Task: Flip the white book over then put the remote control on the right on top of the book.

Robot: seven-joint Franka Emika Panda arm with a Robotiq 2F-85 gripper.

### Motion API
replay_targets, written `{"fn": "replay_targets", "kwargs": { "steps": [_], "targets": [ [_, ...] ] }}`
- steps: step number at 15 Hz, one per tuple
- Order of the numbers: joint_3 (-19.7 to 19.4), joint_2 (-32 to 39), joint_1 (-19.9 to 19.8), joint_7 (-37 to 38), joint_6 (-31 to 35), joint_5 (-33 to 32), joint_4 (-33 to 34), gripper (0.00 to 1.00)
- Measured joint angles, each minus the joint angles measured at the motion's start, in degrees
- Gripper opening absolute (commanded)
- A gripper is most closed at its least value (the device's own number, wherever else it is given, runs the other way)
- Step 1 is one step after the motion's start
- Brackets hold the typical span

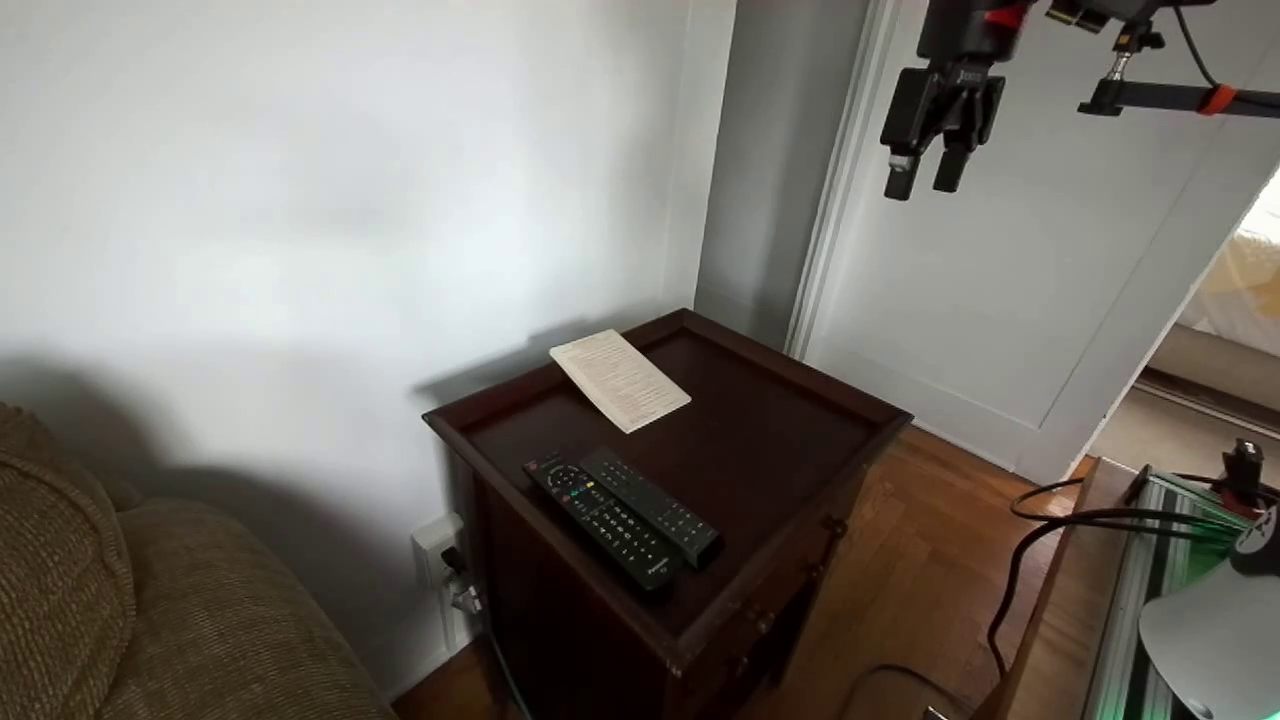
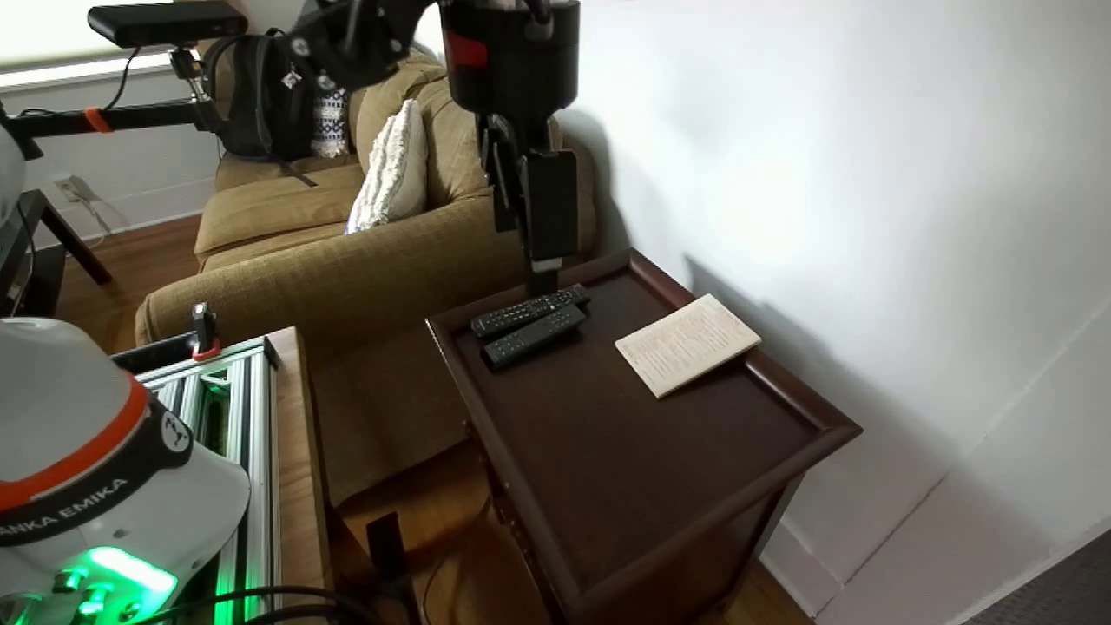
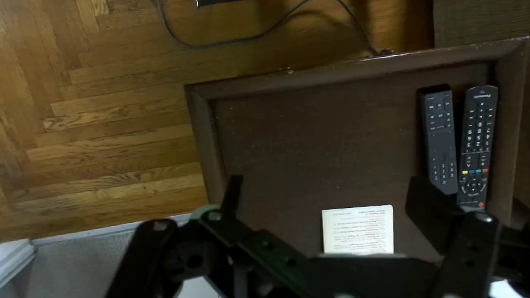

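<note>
The white book (image 1: 620,382) lies on the side table with printed text facing up. Its wall-side end rests on the raised rim, so it looks slightly tilted; it also shows in an exterior view (image 2: 688,345) and in the wrist view (image 3: 358,229), partly hidden there by the gripper. Two black remotes lie side by side: a plain one (image 1: 655,505) nearer the book, and a Panasonic one with coloured buttons (image 1: 600,522) nearer the sofa. The wrist view shows the plain remote (image 3: 441,136) left of the Panasonic remote (image 3: 477,136). My gripper (image 1: 926,180) is open and empty, high above the table.
The dark wooden side table (image 2: 599,486) has a raised rim on its edges. A white wall (image 1: 300,200) stands behind it. A brown sofa (image 2: 347,269) is close to the remotes' side. The robot's base (image 2: 104,469) stands on a bench opposite the wall.
</note>
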Motion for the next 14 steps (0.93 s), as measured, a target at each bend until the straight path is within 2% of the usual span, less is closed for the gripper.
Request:
{"fn": "replay_targets", "kwargs": {
  "steps": [8,10,14],
  "targets": [
    [-0.83,2.4,-0.09,-1.37,0.44,1.13,1.07,1.0],
    [-3.16,5.8,0.23,-5.14,2.97,5.22,1.66,1.0],
    [-7.94,17.03,2.17,-20.28,12.78,18.47,5.6,1.0]
  ]
}}
